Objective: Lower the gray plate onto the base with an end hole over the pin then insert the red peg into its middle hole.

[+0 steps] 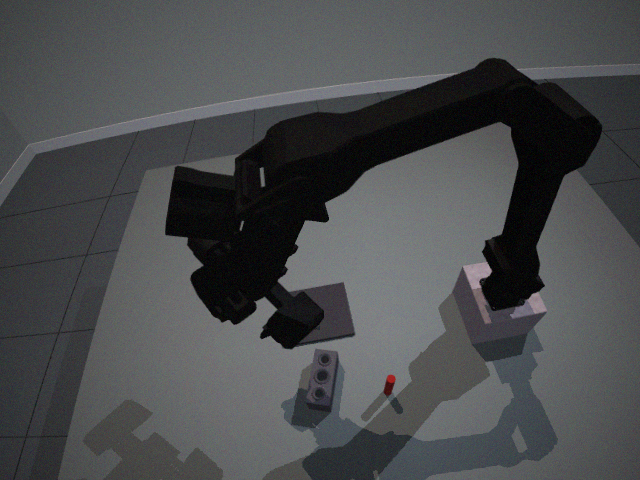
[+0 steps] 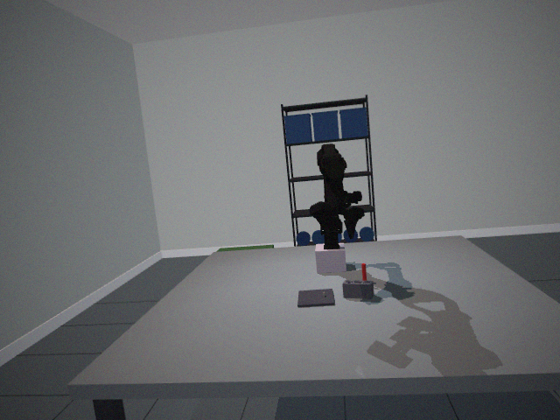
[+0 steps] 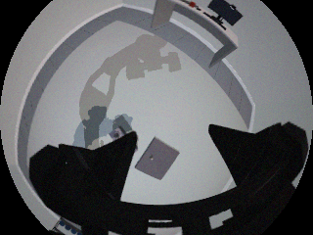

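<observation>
The gray plate is a small thick bar with three holes in a row, resting on the table beside the base. The base is a flat dark square with a small pin; the gripper hides the pin in the top view. The red peg stands upright on the table near the plate; I do not see it in the wrist view. My gripper is open and empty, high above the table. Its left finger partly covers the plate in the wrist view.
A pale pink block supports the arm's foot, beyond the peg. The arm arches high over the table. Arm shadows fall around the plate and peg. A shelf rack with blue bins stands behind the table.
</observation>
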Tool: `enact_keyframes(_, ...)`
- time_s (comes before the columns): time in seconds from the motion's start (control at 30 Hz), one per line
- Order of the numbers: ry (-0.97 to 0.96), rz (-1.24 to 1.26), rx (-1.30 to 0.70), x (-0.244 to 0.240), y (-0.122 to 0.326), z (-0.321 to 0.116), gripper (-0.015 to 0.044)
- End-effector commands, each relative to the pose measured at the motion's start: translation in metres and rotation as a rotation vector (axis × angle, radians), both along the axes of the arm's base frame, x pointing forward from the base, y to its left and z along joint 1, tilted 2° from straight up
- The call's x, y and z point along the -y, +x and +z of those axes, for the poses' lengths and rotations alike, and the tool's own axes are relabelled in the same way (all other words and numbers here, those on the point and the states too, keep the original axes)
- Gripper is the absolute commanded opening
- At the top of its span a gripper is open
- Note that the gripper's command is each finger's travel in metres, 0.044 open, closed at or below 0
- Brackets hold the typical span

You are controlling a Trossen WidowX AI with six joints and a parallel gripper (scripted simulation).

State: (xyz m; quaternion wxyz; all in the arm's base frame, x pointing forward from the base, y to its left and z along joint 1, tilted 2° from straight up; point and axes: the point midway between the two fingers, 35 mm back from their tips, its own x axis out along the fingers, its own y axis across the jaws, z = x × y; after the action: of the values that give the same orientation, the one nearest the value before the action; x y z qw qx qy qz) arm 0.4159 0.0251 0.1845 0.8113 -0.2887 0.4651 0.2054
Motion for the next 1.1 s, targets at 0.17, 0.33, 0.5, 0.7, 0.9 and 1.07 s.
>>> enact_keyframes(0.17, -0.180, 0.525, -0.414, -0.050, -0.063, -0.079, 0.0440)
enact_keyframes(0.33, -0.182, 0.534, -0.420, -0.051, -0.068, -0.081, 0.0440)
enact_keyframes(0.5, -0.182, 0.534, -0.420, -0.053, -0.065, -0.122, 0.0440)
enact_keyframes(0.7, -0.182, 0.534, -0.421, -0.053, -0.066, -0.146, 0.0440)
enact_keyframes(0.9, -0.182, 0.534, -0.421, -0.053, -0.069, -0.161, 0.0440)
enact_keyframes(1.07, -0.182, 0.534, -0.421, -0.054, -0.068, -0.165, 0.0440)
